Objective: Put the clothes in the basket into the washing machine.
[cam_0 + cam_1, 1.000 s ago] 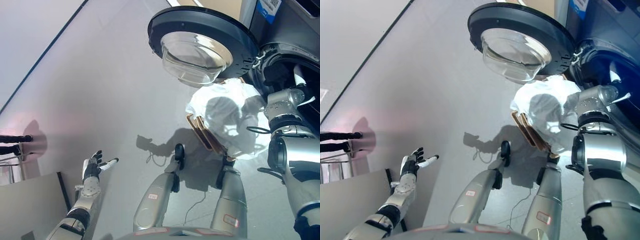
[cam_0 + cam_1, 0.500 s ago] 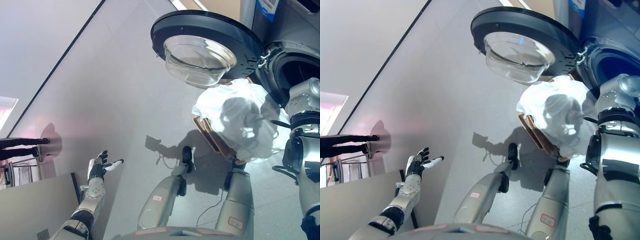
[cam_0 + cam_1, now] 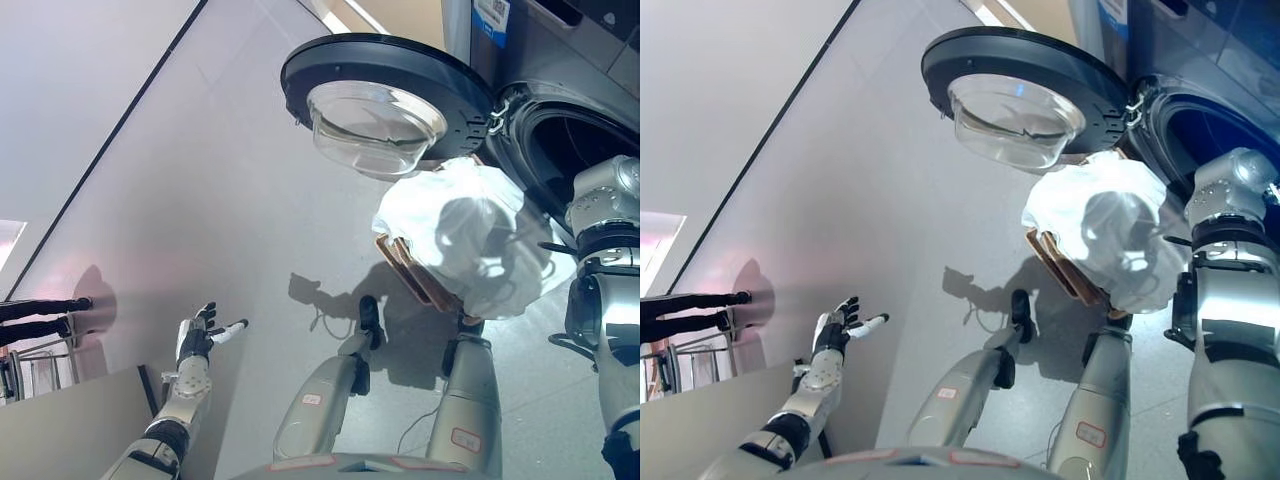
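A heap of white clothes (image 3: 470,235) fills a brown basket (image 3: 405,275) on the floor in front of the washing machine (image 3: 560,60). Its round door (image 3: 385,85) stands swung wide to the left, and the drum opening (image 3: 555,150) looks dark inside. My right arm (image 3: 605,200) rises along the right edge next to the clothes and the opening; its hand shows in neither view. My left hand (image 3: 196,338) hangs over the floor at lower left, open with fingers spread, far from the basket and holding nothing.
Grey floor (image 3: 220,180) stretches left of the door. At the left edge lie two dark shapes, seemingly a person's legs (image 3: 40,310), beside a metal rack (image 3: 20,365). A grey panel (image 3: 60,430) fills the lower left corner.
The whole view has shifted, so the camera moved. My right arm now stands closer to the right edge, further from the front of the drum opening. The left hand stays spread.
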Tool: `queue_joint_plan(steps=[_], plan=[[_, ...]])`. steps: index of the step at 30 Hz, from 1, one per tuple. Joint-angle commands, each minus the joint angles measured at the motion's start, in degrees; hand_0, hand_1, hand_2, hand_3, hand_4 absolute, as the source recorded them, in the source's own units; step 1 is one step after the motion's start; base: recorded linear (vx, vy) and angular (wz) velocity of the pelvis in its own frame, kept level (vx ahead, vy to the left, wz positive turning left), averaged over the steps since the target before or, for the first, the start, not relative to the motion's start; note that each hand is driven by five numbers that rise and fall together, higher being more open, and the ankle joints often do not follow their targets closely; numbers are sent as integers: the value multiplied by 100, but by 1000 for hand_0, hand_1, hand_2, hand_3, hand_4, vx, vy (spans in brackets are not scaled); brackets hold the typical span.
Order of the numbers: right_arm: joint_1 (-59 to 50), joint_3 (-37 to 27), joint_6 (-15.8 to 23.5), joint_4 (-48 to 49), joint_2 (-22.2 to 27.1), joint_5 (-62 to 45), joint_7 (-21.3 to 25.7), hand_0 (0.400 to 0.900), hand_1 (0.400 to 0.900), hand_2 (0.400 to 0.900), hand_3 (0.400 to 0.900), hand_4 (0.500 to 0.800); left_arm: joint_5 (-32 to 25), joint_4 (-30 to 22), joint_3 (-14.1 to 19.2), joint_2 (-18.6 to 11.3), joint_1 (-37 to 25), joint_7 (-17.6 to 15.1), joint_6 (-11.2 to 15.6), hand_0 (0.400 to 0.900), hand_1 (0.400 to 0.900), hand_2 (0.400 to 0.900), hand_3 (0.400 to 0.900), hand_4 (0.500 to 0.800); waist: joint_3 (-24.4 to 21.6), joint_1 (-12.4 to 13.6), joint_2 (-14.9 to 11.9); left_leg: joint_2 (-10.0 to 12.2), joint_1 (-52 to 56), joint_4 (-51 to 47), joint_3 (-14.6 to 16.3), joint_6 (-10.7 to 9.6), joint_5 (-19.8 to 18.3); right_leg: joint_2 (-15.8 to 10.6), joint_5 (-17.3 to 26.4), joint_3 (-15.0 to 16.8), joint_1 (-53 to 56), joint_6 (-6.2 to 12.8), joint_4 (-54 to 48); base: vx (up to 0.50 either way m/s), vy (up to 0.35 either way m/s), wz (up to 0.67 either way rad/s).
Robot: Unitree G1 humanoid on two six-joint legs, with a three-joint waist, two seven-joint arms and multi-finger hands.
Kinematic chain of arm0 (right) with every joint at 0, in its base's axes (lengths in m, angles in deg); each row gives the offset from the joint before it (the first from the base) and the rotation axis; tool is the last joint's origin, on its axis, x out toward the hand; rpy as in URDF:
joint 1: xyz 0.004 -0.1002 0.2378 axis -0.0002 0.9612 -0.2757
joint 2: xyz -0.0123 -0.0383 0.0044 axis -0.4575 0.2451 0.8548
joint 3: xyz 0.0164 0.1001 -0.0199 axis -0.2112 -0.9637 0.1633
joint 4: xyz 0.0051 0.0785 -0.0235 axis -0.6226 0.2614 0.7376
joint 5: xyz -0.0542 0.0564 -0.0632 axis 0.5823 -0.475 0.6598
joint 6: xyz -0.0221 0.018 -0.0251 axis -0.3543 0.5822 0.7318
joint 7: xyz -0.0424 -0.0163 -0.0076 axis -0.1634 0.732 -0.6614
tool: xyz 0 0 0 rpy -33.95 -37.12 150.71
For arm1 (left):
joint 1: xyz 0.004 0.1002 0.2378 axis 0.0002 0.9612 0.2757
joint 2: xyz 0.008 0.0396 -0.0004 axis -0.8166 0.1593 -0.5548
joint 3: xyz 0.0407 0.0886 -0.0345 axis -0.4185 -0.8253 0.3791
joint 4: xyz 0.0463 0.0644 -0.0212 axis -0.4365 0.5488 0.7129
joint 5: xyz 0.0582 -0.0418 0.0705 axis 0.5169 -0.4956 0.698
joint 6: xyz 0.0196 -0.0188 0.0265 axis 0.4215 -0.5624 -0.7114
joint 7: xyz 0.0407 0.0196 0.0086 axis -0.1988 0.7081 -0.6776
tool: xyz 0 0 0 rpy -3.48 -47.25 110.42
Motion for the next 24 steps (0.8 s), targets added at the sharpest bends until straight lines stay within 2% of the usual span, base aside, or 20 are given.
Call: queue_joint_plan(steps=[1,6,14,24], plan=[[-345,622,321,120,208,-57,-399,900,900,900,900,800,-263,644,324,-253,-97,-218,15,900,900,900,900,800,-403,18,-252,185,-280,-138,-95,-235,366,149,35,127,584,199,-578,-8,9,-4],[-369,674,244,-38,119,-155,-542,900,900,900,900,800,-329,738,340,-215,-131,-199,-17,900,900,900,900,800,-386,-22,-323,192,-284,-124,-87,-229,339,173,46,146,589,185,-583,-2,1,-1],[-212,891,-282,-601,-161,-18,-1005,900,900,900,900,800,-330,878,285,-165,-435,-136,-77,900,900,900,900,800,-261,-108,-538,220,-296,-14,-70,-208,287,223,94,158,602,148,-565,-27,-8,-2],[1436,1012,-739,-567,-1059,838,-1668,900,900,900,900,800,-293,1058,410,-164,-991,-81,-229,900,900,900,900,800,-158,-340,-1025,303,-55,82,-147,-188,204,326,269,43,1020,112,-786,-7,-5,0]])
